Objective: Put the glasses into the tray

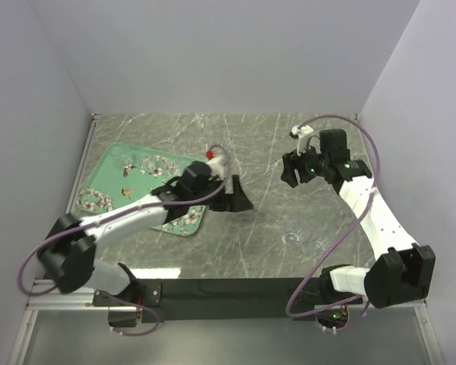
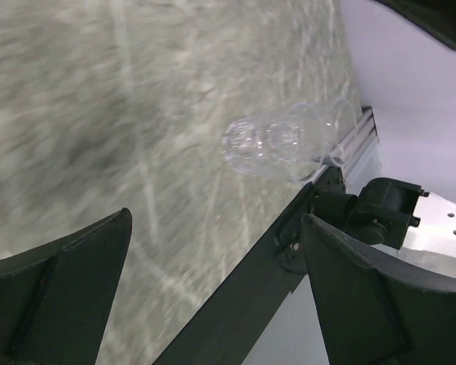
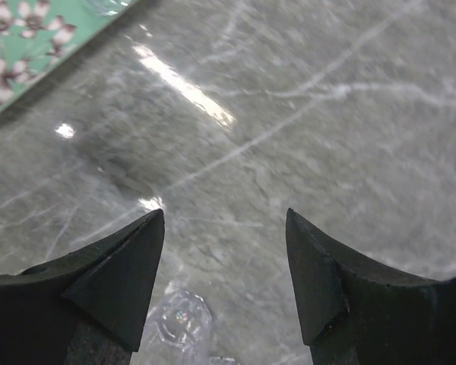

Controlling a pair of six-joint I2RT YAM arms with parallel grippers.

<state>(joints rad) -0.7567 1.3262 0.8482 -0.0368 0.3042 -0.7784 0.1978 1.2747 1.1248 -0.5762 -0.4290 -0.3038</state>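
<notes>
Claws: left claw (image 1: 239, 195) has its jaws spread full wide with nothing between them. It hangs over the table (image 1: 251, 137), just off the tray's right edge. Right claw (image 1: 295, 169) has its jaws apart too, a bit narrower, and is empty. It's over the right half of the table, well apart from the tray.

Left arm (image 1: 129, 217) crosses the tray's right part just behind the near right corner in the top view and hides that part.

Tray (image 1: 106, 171) lies on the left side of the table, skewed. There are faint clear shapes on its far end; can't count them or be sure what they are. Right wrist view catches only one tray corner, upper left, cut by the frame.

Glasses (image 1: 292, 237): two on bare table, front right, close together, barely visible from the top. Left wrist view shows a pair, blurred and overlapping; can't tell upright or tipped. Right wrist view shows one more clear shape at the bottom edge, half behind a finger (image 3: 114, 289) and cropped.
</notes>
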